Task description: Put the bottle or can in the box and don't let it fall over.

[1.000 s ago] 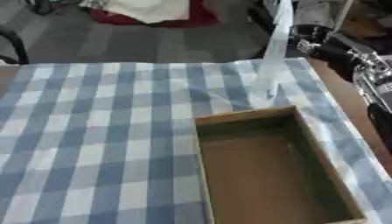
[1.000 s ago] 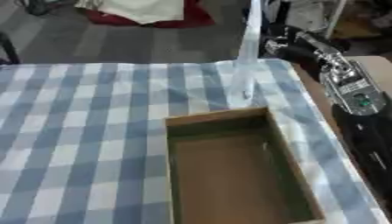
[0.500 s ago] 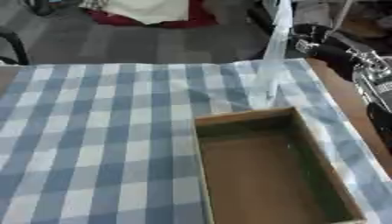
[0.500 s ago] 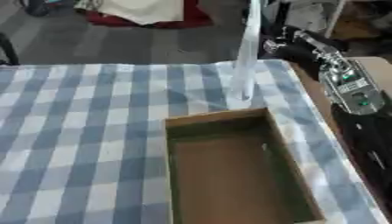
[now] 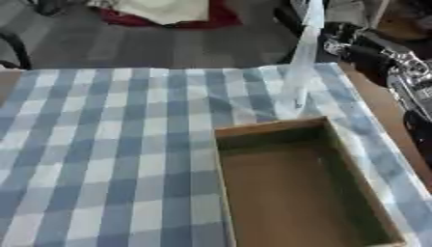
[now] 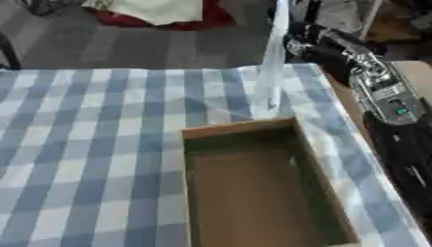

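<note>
Right hand [image 6: 305, 41] is seen at the upper right of the frame, open beside the upper part of a tall clear plastic bottle [image 6: 273, 62]; its arm [image 6: 380, 91] runs down the right edge. Standing upright, the bottle is positioned just beyond the far rim of the open cardboard box [image 5: 358, 193], which is set on the blue-and-white checked tablecloth [image 5: 101, 154] at lower right.
</note>
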